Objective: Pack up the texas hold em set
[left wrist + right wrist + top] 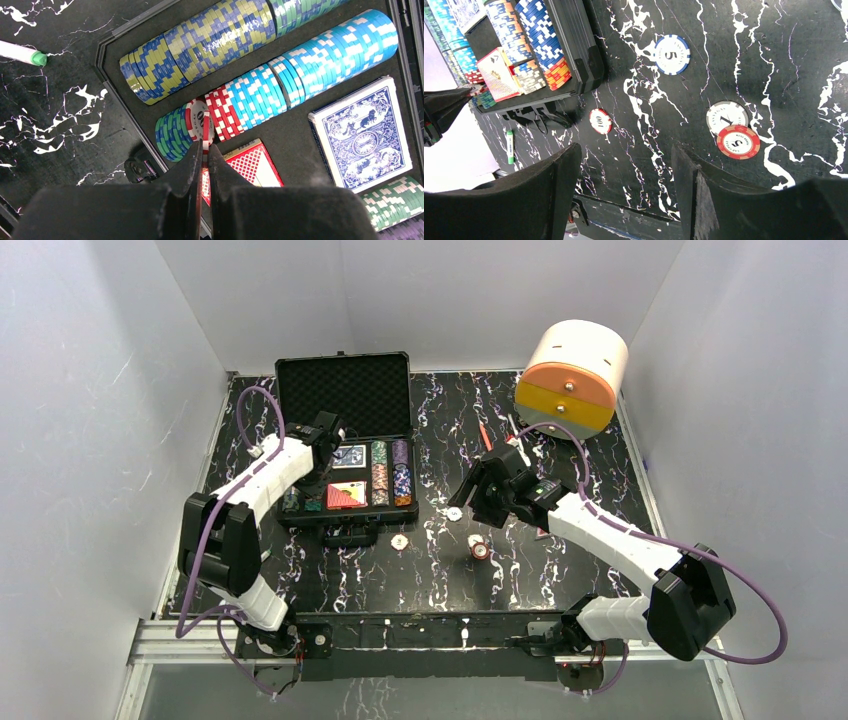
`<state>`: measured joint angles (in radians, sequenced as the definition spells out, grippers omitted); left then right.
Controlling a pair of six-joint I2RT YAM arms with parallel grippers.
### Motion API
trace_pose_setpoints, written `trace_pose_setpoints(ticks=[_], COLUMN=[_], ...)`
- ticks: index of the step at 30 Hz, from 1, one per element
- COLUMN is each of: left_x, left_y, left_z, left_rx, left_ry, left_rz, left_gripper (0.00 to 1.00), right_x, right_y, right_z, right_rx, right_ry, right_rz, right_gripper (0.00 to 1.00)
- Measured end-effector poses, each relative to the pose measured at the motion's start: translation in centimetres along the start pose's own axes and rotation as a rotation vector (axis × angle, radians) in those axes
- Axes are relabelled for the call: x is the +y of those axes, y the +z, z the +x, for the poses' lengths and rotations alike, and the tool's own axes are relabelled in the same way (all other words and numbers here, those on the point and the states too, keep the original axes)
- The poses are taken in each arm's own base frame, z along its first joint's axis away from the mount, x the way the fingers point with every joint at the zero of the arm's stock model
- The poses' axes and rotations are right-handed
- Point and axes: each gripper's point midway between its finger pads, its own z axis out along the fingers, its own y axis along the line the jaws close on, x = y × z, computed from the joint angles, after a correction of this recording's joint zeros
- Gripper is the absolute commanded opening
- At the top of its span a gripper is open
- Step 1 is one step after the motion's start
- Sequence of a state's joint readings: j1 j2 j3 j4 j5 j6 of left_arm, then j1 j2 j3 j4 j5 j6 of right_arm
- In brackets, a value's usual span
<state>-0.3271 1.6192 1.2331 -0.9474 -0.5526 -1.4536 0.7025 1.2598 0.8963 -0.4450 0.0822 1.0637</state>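
The black case (343, 378) lies open at the back left, holding rows of striped chips (320, 52), a blue card deck (361, 134) and a red deck (252, 162). My left gripper (205, 145) is over the case's front left corner, shut on a red-and-white chip (200, 122) held edge-on at the row between green and red chips. My right gripper (624, 155) is open and empty above the table (560, 570). Loose on the table lie a blue 5 chip (672, 54), a red 100 chip (600, 121), and a grey-white chip (727, 114) partly under a red 5 chip (738, 142).
A big white-and-orange cylinder (572, 375) stands at the back right. Thin pens (487, 435) lie in front of it. A green-capped marker (22, 54) lies on the table left of the case. White walls close in on both sides.
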Motion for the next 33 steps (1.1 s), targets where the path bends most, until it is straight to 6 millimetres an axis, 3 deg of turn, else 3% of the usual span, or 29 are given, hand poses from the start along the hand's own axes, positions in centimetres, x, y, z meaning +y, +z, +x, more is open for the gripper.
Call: trace_pose_setpoints(ticks=[7, 10, 13, 21, 28, 33], left_x=[-0.3, -0.4, -0.5, -1.2, -1.2, -1.0], left_y=[0.3, 0.3, 0.5, 0.6, -2.0, -5.5], left_z=[0.0, -0.1, 0.0, 0.2, -1.5, -3.8], left_rx=[0.007, 0.009, 0.017, 0.025, 0.003, -0.044], left_ry=[0.015, 0.019, 0.021, 0.024, 0.036, 0.082], left_rz=[0.016, 0.018, 0.025, 0.066, 0.157, 0.292], left_gripper=[0.00, 0.26, 0.41, 0.52, 0.70, 0.83], right_x=[0.0, 0.0, 0.0, -0.1, 0.5, 2.0], right_y=[0.0, 0.0, 0.0, 0.0, 0.7, 3.3], right_z=[0.0, 0.0, 0.0, 0.0, 0.5, 3.6], right_rx=[0.000, 0.000, 0.000, 0.000, 0.032, 0.094], right_ry=[-0.006, -0.006, -0.006, -0.018, -0.128, -0.317], right_rz=[0.001, 0.000, 0.000, -0.001, -0.002, 0.042], right_gripper=[0.74, 0.74, 0.74, 0.74, 0.77, 0.81])
